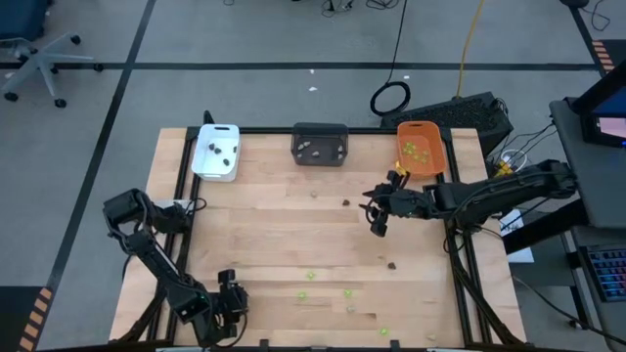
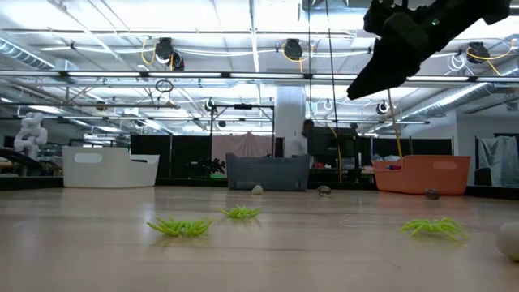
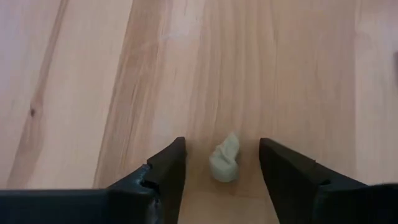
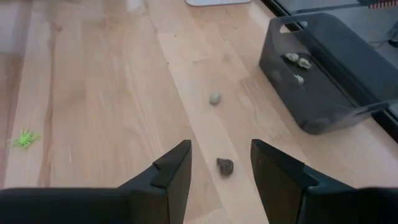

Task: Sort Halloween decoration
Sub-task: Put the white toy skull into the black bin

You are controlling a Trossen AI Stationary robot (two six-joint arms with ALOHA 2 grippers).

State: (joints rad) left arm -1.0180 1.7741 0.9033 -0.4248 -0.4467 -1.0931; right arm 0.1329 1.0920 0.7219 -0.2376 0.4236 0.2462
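A small pale beige decoration piece [image 3: 225, 162] lies on the wood table between the open fingers of my left gripper [image 3: 222, 148], which stand on either side of it without touching. That gripper [image 1: 228, 286] is near the table's front left. My right gripper [image 1: 376, 217] hangs open well above the table's middle right [image 2: 389, 57]. Below and ahead of it lie a dark piece [image 4: 225, 166] and a pale piece [image 4: 214, 98]. More pieces lie scattered on the table: lime green spiders [image 2: 180, 227] and another dark piece [image 1: 390, 263].
Three trays stand along the far edge: a white one [image 1: 217, 152], a dark grey one [image 1: 320, 144] and an orange one [image 1: 421, 147], each with small pieces in it. Scattered pieces lie on the wood [image 1: 274, 235] between the two arms.
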